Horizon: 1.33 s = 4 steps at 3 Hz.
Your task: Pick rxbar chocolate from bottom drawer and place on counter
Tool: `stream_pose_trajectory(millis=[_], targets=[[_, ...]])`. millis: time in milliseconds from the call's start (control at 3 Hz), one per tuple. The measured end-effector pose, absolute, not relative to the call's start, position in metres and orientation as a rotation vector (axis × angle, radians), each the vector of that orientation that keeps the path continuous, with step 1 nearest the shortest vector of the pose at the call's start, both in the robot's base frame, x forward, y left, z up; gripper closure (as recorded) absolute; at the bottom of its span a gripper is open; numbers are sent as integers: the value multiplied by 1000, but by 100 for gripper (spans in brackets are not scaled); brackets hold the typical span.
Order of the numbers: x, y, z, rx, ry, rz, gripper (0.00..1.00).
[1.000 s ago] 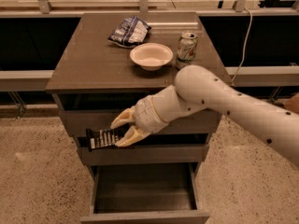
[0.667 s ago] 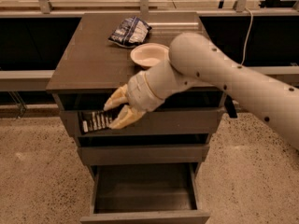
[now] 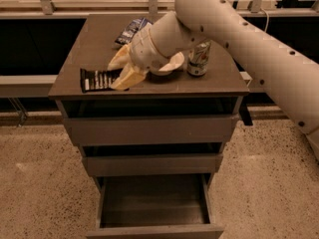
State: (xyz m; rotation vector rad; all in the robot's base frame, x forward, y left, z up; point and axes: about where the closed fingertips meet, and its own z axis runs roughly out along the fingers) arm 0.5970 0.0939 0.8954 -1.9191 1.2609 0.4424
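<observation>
Clearly, the thick white jointed robot arm [image 3: 259,54] is reaching in from the upper right and sloping down across the grey-brown three-drawer cabinet [image 3: 149,131], so its wrist is lying low over the flat, matte grey-brown table [image 3: 84,44] forming the cabinet's top. Below, the deep bottom drawer [image 3: 154,203] is standing pulled well out, and its floor is showing bare — nothing is lying in the part that can be seen. On the table, the round white bowl [image 3: 172,63] is sitting half hidden behind the wrist, so what it is holding cannot be told. The crumpled blue-and-white chip bag [image 3: 130,28] is lying toward the back, and the pale drink can [image 3: 198,59] is standing upright just beside the bowl. The yellowish two-finger gripper [image 3: 115,77] is hovering at the table's front left, its jaws pinching, nearly together, the right end of the small flat black rxbar chocolate [image 3: 97,79]. The bar is being held level and low, apart from the bag and can — seemingly so it can go down flat on open surface. Whether it is touching the table cannot be told.
</observation>
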Motion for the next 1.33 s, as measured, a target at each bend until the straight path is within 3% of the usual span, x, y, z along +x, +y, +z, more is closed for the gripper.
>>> stream_pose_trajectory(millis=[667,1000,1333], targets=[[686,93,882,-1750,1402,457,100],[711,102,866,-1723,1453,511,85],[723,112,857,-1713,1468,580,61]])
